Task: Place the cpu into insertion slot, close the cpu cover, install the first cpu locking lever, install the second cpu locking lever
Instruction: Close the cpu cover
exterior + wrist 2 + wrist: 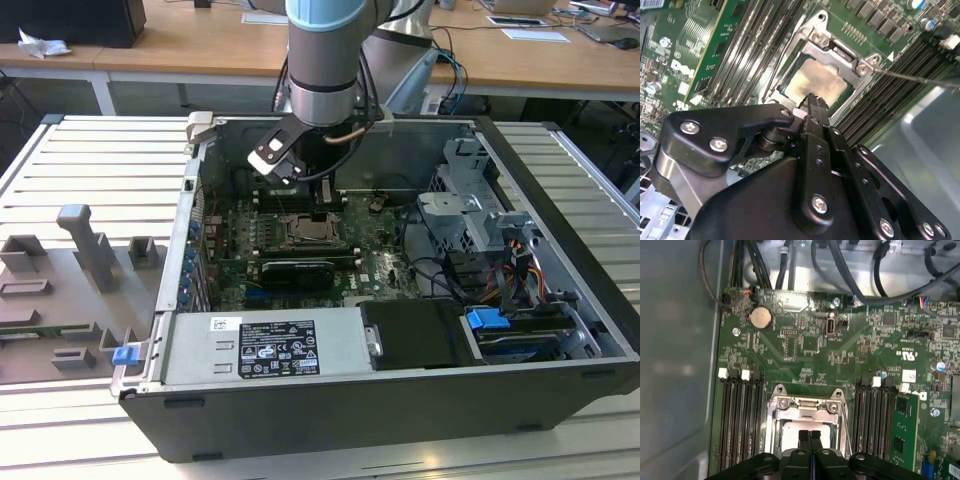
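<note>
Mid-frame in the exterior view, tool [325,205] hangs over the socket [312,232] inside the open case [300,400]. Second wrist view adds detail: fingertips [812,102] pressed together, nothing between, just above the chip [815,80] seated in the socket, metal cover [812,40] framing it.

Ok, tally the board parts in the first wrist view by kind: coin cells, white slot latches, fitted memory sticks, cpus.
coin cell: 1
white slot latches: 4
fitted memory stick: 1
cpu: 1
Total: 7
</note>
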Robot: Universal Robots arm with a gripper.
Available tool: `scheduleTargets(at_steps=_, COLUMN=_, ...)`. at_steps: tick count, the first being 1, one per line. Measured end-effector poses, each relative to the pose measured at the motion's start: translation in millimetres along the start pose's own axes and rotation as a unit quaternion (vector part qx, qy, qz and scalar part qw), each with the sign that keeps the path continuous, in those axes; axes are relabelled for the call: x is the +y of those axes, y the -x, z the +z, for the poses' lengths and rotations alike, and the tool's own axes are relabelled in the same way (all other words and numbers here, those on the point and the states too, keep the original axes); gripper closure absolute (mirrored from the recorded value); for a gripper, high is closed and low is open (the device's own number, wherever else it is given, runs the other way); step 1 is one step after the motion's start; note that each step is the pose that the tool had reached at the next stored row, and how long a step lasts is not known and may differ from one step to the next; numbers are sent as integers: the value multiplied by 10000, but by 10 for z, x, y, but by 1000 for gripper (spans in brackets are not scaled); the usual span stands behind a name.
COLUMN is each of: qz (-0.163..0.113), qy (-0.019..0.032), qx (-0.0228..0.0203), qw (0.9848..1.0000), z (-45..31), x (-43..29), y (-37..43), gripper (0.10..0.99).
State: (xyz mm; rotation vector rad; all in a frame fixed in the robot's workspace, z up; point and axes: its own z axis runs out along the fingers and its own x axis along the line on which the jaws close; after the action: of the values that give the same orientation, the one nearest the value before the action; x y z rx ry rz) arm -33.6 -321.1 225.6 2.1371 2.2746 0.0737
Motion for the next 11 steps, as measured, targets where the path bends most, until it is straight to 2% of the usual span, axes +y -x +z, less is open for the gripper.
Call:
scheduleTargets(at_steps=5, qz=-3, qy=0, qx=1, qw=10000, z=23, x=-109, y=-7, gripper=980)
scheduleTargets(at_steps=8, qz=-18, qy=0, qx=1, qw=10000, z=62, x=-217, y=-12, gripper=980)
scheduleTargets(at_steps=11, qz=-29, qy=0, qx=1, qw=10000, z=107, x=-243, y=-13, gripper=980)
